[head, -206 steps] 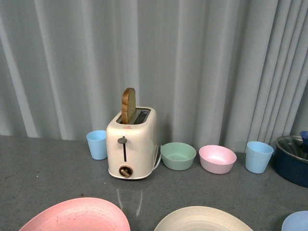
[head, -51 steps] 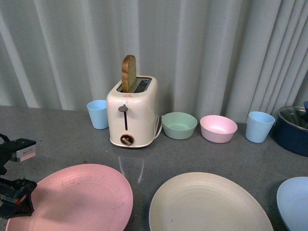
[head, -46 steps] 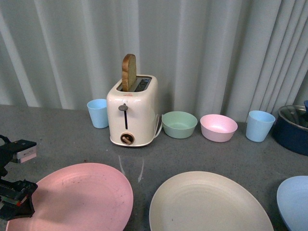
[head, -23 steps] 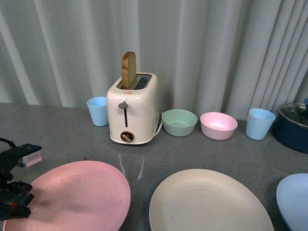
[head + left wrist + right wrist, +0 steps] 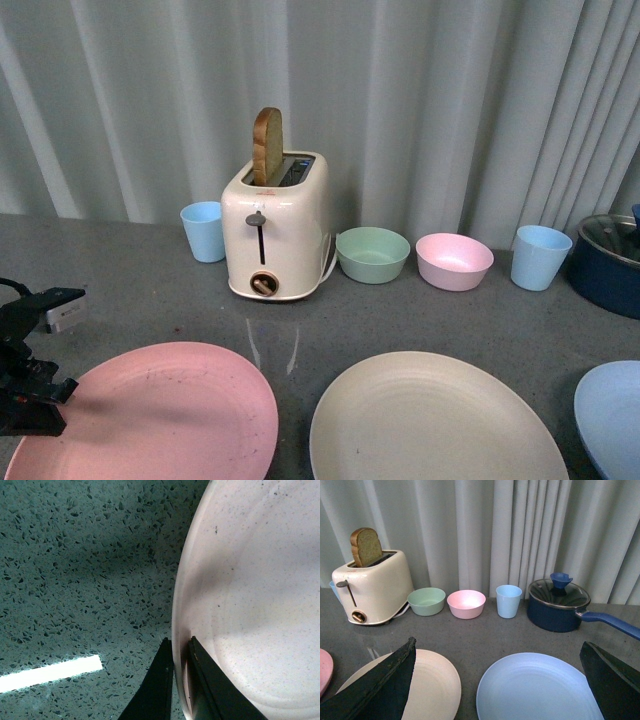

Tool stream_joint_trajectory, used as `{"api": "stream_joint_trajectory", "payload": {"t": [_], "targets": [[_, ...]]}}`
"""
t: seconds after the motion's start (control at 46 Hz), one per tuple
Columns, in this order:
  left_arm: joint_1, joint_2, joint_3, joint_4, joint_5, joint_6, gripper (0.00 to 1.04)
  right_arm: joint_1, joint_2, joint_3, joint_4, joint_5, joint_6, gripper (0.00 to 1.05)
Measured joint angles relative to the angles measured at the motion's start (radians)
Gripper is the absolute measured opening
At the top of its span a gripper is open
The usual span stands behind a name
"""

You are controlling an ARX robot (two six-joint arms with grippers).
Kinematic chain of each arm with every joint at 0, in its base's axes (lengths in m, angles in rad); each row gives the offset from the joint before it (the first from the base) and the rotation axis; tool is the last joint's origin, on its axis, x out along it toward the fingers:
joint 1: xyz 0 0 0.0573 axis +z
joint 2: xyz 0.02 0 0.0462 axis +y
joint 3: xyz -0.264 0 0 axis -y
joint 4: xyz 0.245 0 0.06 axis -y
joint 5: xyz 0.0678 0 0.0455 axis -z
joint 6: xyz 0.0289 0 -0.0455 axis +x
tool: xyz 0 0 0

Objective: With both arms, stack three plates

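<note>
The pink plate (image 5: 160, 415) with dark specks lies at the front left of the grey counter. My left gripper (image 5: 35, 400) is shut on its left rim; in the left wrist view the two black fingers (image 5: 210, 690) pinch the rim of the pink plate (image 5: 255, 595). The cream plate (image 5: 430, 420) lies at front centre and shows in the right wrist view (image 5: 432, 680). The light blue plate (image 5: 610, 415) lies at the front right, and lies between the wide-open fingers of my right gripper (image 5: 500, 680), below them, in the right wrist view (image 5: 535, 687).
At the back stand a cream toaster (image 5: 277, 230) with a bread slice, two light blue cups (image 5: 203, 231) (image 5: 539, 256), a green bowl (image 5: 372, 254) and a pink bowl (image 5: 454, 261). A dark blue lidded pot (image 5: 559, 604) stands at the far right, its handle pointing right.
The camera view has tilted down since 4.5 s ago. Over the last second my left gripper has shifted slightly at the pink plate's left rim and the plate has moved a little.
</note>
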Motion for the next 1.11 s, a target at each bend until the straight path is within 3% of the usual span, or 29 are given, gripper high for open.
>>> {"api": "stream_joint_trajectory", "payload": {"t": [0.76,1.108], "targets": [[0.09,-0.055,0.227,-0.24,0.019,0.093,0.04,0.0,0.0,0.0,0.0,0.0,0.0,0.97],[0.04,-0.14,0.265,-0.331,0.089,0.066,0.04,0.0,0.0,0.0,0.0,0.0,0.0,0.97]]}}
